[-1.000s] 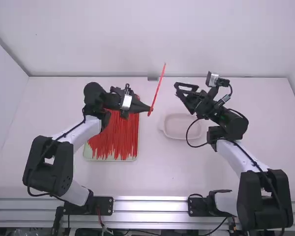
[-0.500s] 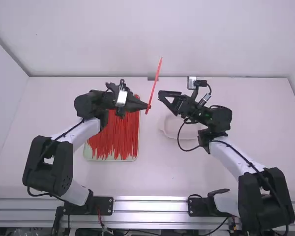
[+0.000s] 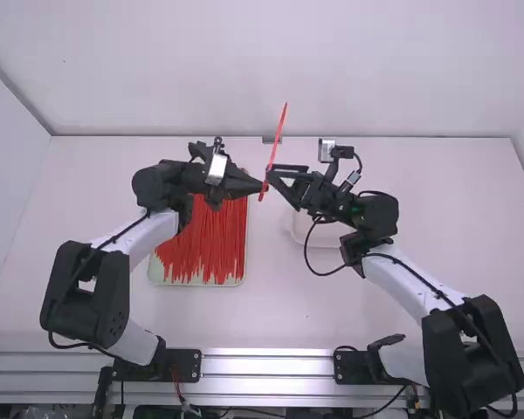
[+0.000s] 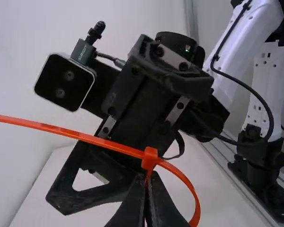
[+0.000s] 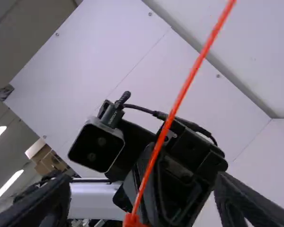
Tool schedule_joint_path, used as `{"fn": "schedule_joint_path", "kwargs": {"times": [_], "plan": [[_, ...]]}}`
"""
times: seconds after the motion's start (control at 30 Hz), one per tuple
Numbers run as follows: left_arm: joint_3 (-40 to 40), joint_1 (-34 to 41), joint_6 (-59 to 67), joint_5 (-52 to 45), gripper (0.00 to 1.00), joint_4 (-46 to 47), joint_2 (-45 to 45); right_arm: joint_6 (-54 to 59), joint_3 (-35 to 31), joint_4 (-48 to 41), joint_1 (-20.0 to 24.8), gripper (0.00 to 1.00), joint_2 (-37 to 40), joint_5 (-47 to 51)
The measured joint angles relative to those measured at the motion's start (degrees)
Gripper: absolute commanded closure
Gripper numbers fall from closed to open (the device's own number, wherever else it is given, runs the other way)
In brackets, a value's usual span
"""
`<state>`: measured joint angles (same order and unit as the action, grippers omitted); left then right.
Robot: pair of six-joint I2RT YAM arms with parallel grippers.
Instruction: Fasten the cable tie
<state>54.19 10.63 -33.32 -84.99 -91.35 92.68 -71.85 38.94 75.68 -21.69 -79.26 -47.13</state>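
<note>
A shallow tray (image 3: 196, 281) lies left of the bench's (image 3: 472, 192) middle, nearer the far edge, and it carries a pile of red cable ties (image 3: 211, 237) laid lengthwise. Above the tray's far end the left gripper (image 3: 258, 185) points toward the bench's middle. Its fingers (image 4: 138, 201) are pressed together on one red cable tie (image 3: 277, 148), pinching it just under the square head (image 4: 150, 156). That tie is held in the air above the bench's middle, and its long strap slants up toward the far edge. In the left wrist view a shorter stretch of strap curves down from the other side of the head.

The right gripper (image 3: 276, 182) faces the left one from the other side, just beside the tie near its lower end. Its two fingers (image 5: 35, 203) are spread wide apart, with the strap rising between them, and they hold nothing. Under the right arm, right of the bench's middle, sits a white dish (image 3: 299, 229), partly hidden by the arm.
</note>
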Motion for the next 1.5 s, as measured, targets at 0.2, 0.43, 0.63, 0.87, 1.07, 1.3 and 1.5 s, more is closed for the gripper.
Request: {"fn": "schedule_joint_path", "kwargs": {"times": [0.2, 0.43, 0.63, 0.87, 1.07, 1.3, 1.5], "plan": [[0.0, 0.5, -0.1, 0.0, 0.98, 0.0, 0.0, 0.1, 0.0, 0.0, -1.2, 0.50, 0.0, 1.3], [0.0, 0.5, -0.1, 0.0, 0.98, 1.8, 0.0, 0.0, 0.0, 0.6, -1.4, 0.82, 0.0, 1.5], [0.0, 0.5, -0.2, 0.0, 0.98, 1.9, 0.0, 0.2, 0.0, 0.6, -1.4, 1.00, 0.0, 1.5], [0.0, 0.5, -0.2, 0.3, 0.75, 2.6, 0.0, 1.1, 0.0, 0.6, -1.2, 1.00, 0.0, 1.1], [0.0, 0.5, -0.5, 2.2, 0.01, 3.8, 0.0, 1.4, 0.0, 0.4, -1.2, 1.00, 0.0, -0.8], [0.0, -0.5, -5.3, 3.9, 0.01, 3.9, 0.0, 1.3, 0.0, 0.2, 1.7, 1.00, 0.0, -3.6], [0.0, -2.8, -9.9, 5.2, 0.01, 7.8, 0.0, 1.4, 0.0, -0.2, 4.3, 1.00, 0.0, -6.3]]}}
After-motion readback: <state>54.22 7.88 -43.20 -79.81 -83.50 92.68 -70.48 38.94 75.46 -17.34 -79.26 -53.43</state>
